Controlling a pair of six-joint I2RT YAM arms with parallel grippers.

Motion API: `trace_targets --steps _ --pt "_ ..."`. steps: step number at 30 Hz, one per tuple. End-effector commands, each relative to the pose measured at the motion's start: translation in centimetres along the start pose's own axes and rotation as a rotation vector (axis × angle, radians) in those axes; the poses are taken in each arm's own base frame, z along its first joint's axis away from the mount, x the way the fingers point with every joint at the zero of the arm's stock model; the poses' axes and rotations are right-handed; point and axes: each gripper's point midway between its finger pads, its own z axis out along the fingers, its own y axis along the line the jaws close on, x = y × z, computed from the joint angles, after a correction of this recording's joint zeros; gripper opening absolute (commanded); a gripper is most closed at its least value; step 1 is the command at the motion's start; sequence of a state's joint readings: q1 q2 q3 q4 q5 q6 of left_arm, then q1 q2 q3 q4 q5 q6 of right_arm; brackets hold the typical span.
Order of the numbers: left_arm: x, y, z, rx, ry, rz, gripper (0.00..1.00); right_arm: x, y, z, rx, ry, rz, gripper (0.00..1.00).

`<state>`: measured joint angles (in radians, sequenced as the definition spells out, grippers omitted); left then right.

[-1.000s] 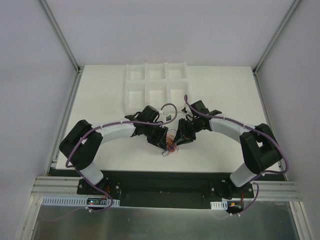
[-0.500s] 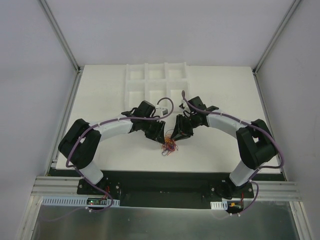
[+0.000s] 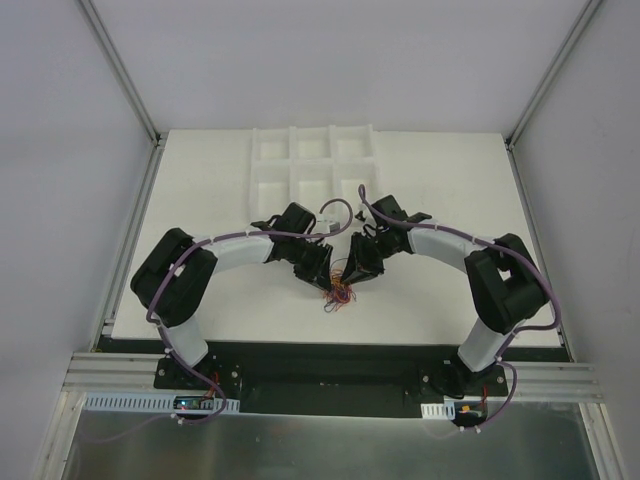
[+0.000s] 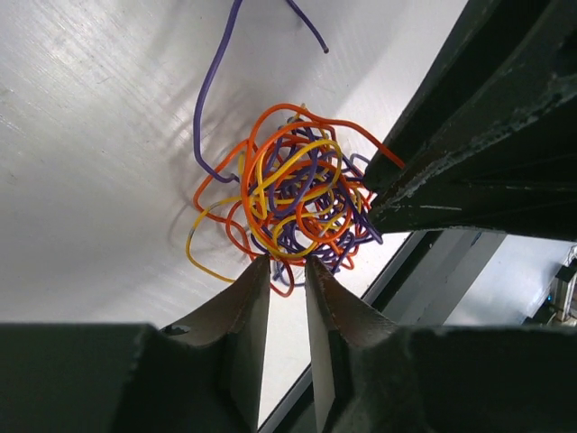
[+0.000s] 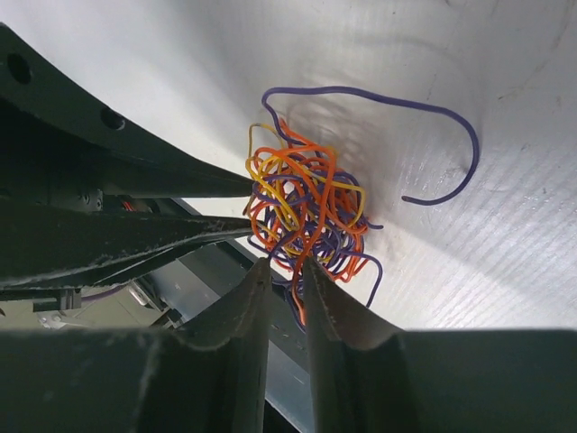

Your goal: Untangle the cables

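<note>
cables (image 3: 340, 296) hemmed between left tool (image 3: 324, 280) and right tool (image 3: 351, 279), tray (image 3: 270, 168) near behind

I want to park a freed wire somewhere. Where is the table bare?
Bare table lies left of the foam tray and right of it, out to the side edges. It is crowded at centre: the left tool and right tool meet at the cables.

Left end effector (image 4: 287, 263) and right end effector (image 5: 285, 264) now closer together, tips at the cables (image 4: 290, 191).

White table (image 3: 205, 195): foam tray (image 3: 316, 160), cables (image 3: 340, 294)
</note>
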<state>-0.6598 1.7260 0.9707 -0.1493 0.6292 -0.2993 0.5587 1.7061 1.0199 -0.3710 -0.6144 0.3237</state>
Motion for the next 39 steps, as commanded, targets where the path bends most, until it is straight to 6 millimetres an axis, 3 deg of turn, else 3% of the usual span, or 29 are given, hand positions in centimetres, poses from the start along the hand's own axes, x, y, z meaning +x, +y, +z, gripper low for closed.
trace_targets --steps 1,4,7,10,14,20,22,24,25,26,28,32,34,35,37,39 --pt "-1.4 -1.2 -0.2 0.043 -0.018 0.03 0.17 -0.8 1.0 -0.3 -0.008 -0.024 -0.017 0.21" --pt "-1.6 -1.1 -0.7 0.017 -0.034 0.038 0.0 -0.6 0.5 -0.8 0.028 -0.038 -0.011 0.12" --pt "-1.5 -0.1 -1.8 -0.074 -0.05 0.036 0.0 -0.7 -0.9 -2.3 0.126 -0.084 -0.008 0.01" --pt "-1.3 1.7 -4.0 -0.225 -0.103 0.031 0.0 -1.1 -4.7 -5.6 0.39 -0.177 -0.006 0.01" --pt "-0.8 4.8 -9.7 -0.515 -0.253 -0.027 0.0 -1.3 -9.4 -11.9 0.762 -0.295 0.013 0.01" --pt "0.1 7.9 -19.1 -0.795 -0.475 -0.127 0.0 -0.8 -13.0 -18.1 1.028 -0.414 0.082 0.01" --pt "0.0 8.3 -22.4 -0.864 -0.549 -0.166 0.0 -0.9 -12.9 -19.6 1.019 -0.455 0.084 0.01" --pt "-0.8 7.5 -24.9 -0.866 -0.631 -0.156 0.0 -1.6 -11.4 -20.0 0.934 -0.507 0.015 0.01" --pt "-1.3 6.6 -25.5 -0.834 -0.657 -0.13 0.0 -1.9 -9.7 -19.4 0.824 -0.509 -0.042 0.01" --pt "-2.0 5.5 -25.7 -0.783 -0.672 -0.101 0.0 -2.5 -8.2 -19.2 0.747 -0.531 -0.098 0.01" --pt "-3.4 2.8 -24.6 -0.63 -0.655 -0.009 0.04 -2.4 -3.1 -17.5 0.457 -0.502 -0.22 0.01" --pt "-4.7 -4.2 -21.1 -0.211 -0.538 0.072 0.49 -1.8 5.6 -17.4 0.062 -0.47 -0.351 0.01" --pt "-5.0 -7.6 -20.0 0.005 -0.516 0.116 0.79 -1.7 8.4 -18.0 -0.033 -0.457 -0.36 0.01" --pt "-5.3 -9.1 -19.8 0.098 -0.519 0.147 0.89 -1.5 9.4 -18.1 -0.072 -0.449 -0.37 0.01" --pt "-5.6 -11.0 -19.6 0.223 -0.523 0.18 0.93 -1.3 10.6 -18.2 -0.121 -0.442 -0.379 0.01" --pt "-5.8 -11.5 -19.2 0.275 -0.501 0.16 0.9 -1.6 10.9 -17.9 -0.142 -0.447 -0.352 0.01"
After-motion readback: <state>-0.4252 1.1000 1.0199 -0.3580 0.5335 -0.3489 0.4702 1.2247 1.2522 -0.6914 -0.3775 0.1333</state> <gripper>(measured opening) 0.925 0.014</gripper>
